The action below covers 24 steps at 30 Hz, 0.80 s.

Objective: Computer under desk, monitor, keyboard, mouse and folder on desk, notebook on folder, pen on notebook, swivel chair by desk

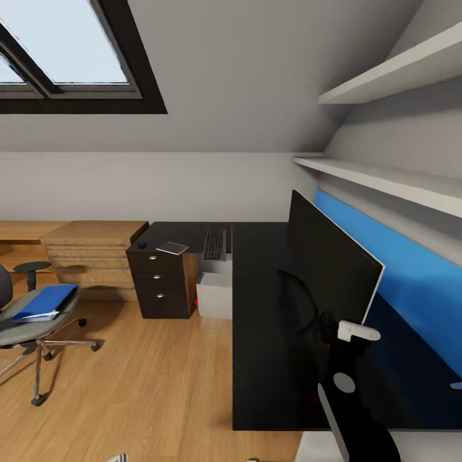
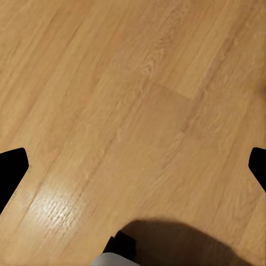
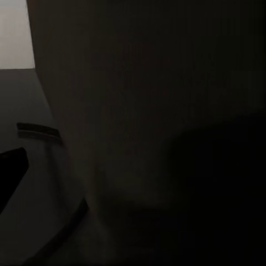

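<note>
**Right arm at the monitor, the rest waiting**

Working beside the monitor (image 1: pixel 330 263), the right arm reaches up along the near right of the desk (image 1: pixel 263 359), its wrist close against the screen's lower near edge. The right wrist view is almost wholly dark, so I cannot tell whether the right gripper is parted, closed, or holding the screen. The left gripper (image 2: pixel 133 166) hangs over bare floor (image 2: pixel 111 83) with its fingertips spread wide and nothing between them.

If the monitor is being set in place, the move should be slow and level, keeping the stand flat on the black top and away from its edge.

Far along the desk lie the keyboard (image 1: pixel 215 244), the notebook (image 1: pixel 172 248) and the mouse (image 1: pixel 142 244), well apart from the arm. The computer (image 1: pixel 215 295) stands underneath. The folder (image 1: pixel 43 302) rests on the swivel chair (image 1: pixel 25 327), far left.
</note>
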Available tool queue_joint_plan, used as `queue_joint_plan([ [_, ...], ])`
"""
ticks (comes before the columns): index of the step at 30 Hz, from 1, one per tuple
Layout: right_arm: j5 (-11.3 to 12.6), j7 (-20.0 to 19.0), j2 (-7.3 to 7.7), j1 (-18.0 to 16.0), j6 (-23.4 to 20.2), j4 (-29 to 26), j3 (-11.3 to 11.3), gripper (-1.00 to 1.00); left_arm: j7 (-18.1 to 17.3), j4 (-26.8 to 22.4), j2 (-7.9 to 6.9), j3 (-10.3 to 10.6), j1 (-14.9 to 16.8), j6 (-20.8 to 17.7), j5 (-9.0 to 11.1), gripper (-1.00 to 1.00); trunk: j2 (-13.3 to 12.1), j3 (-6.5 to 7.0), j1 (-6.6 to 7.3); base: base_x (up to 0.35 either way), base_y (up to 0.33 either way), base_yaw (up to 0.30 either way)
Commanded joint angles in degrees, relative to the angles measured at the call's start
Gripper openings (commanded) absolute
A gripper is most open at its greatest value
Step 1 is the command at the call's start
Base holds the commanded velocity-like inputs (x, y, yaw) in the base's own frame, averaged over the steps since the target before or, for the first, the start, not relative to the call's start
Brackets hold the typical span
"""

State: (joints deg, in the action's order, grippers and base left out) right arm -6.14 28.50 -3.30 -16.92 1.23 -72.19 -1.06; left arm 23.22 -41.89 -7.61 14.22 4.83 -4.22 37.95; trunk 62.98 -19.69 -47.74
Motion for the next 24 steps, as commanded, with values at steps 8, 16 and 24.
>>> queue_joint_plan([
  [8, -0.51, 0.07, -0.07, -0.04, 0.0, 0.04, -0.08, 1.0, 0.51, -0.12, -0.09, 0.43, 0.08, -0.17, 0.29, 1.0, 0.05, -0.07, 0.0, 0.0, 0.116, 0.0],
  [16, -0.54, 0.07, -0.04, -0.04, 0.01, 0.04, -0.08, 1.0, 0.51, -0.12, -0.04, 0.45, 0.06, -0.17, 0.29, 1.0, 0.05, -0.07, 0.0, 0.0, 0.018, 0.0],
  [24, -0.54, 0.07, -0.04, -0.04, 0.0, 0.01, -0.08, 1.0, 0.51, -0.1, -0.05, 0.45, 0.05, -0.17, 0.29, 1.0, 0.05, -0.07, 0.0, -0.035, -0.185, 0.0],
])
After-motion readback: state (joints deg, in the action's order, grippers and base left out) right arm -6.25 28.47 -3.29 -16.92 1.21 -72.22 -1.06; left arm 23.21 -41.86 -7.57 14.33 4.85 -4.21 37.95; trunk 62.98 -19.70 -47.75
